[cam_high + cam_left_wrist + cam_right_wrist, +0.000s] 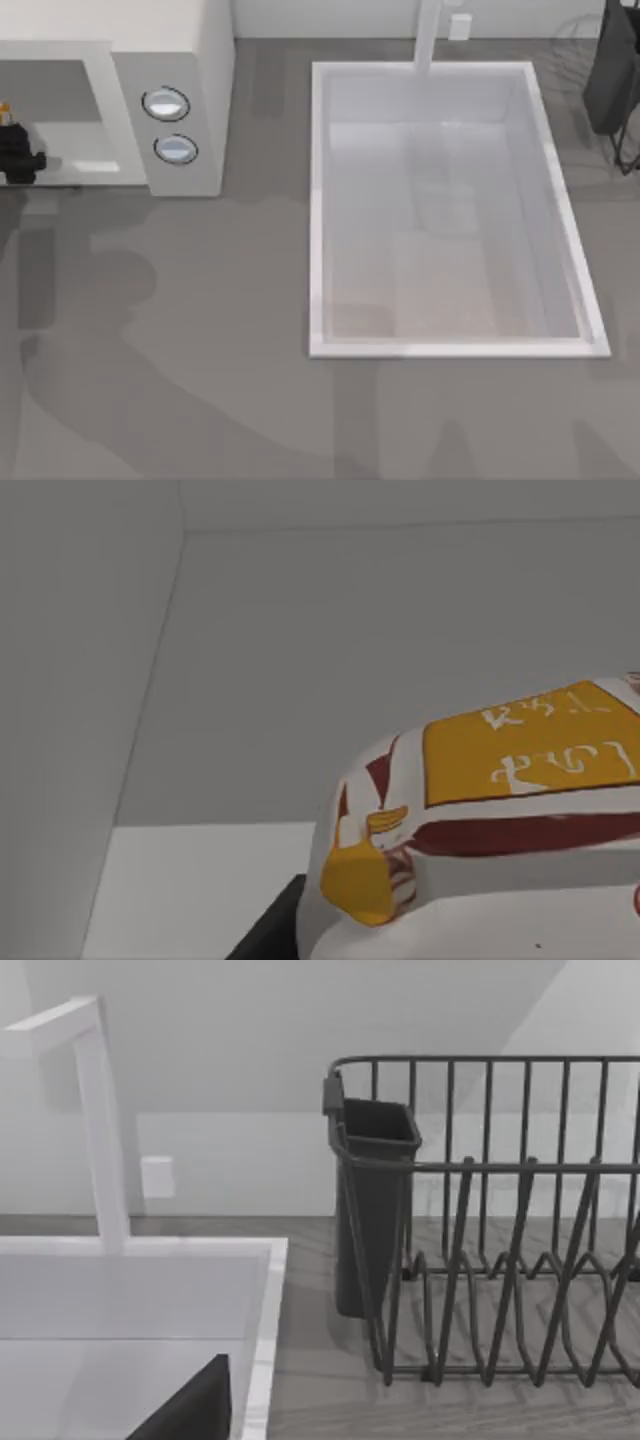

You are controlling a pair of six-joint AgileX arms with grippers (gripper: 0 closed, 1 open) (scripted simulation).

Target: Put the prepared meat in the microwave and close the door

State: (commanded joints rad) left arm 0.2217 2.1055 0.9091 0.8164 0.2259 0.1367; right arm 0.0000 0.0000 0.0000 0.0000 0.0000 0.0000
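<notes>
Microwave: off-white boxy microwave (190, 60) with two round silvery-blue buttons on its side panel, at the table's far left corner; front opening faces the near side, cavity exposed.
Left gripper: black left gripper (18, 158) at the left edge of the top view, reaching into the microwave cavity.
Prepared meat: pale flat package with orange-yellow and dark red markings (480, 830), close under the left wrist camera, inside the microwave against its grey inner walls; a dark finger (265, 930) touches its lower edge, so the fingers appear closed on it.
Sink: large white rectangular basin (320, 200) to the right of the microwave, well apart.
Dish rack: dark wire rack (500, 1260) with a dark cup, right of the sink.
Right gripper: out of the top view, facing the sink and rack from a distance; finger (190, 1410) state cannot be told.
Table: grey surface (200, 330).
</notes>
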